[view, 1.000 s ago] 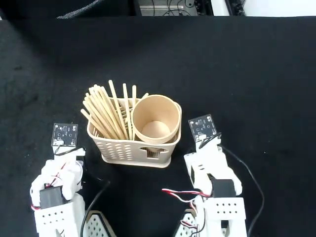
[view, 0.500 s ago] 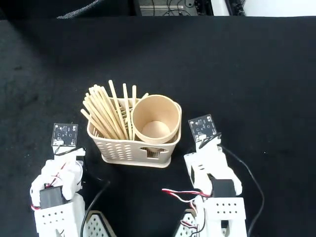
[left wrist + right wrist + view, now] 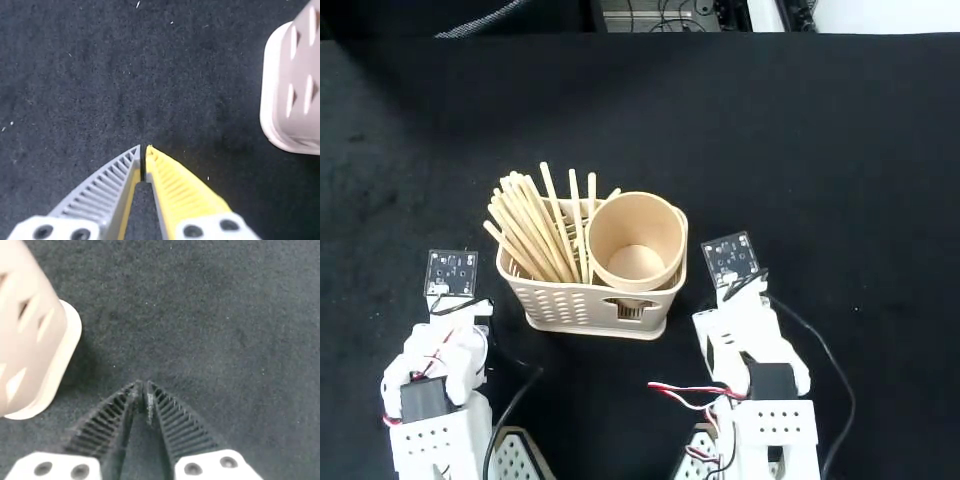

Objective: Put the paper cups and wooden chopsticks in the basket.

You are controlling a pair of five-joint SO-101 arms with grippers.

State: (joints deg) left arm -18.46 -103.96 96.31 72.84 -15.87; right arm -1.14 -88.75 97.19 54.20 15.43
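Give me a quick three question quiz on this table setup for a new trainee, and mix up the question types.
1. True or false: the paper cup stands upright inside the basket.
2. Where are the chopsticks? A) lying outside the basket; B) standing in the basket beside the paper cup; C) held by a tool.
3. Fill in the blank: the left tool and the right tool are both ____ (open or shut), with nothing between their tips.

Key: 1 true; 2 B; 3 shut.
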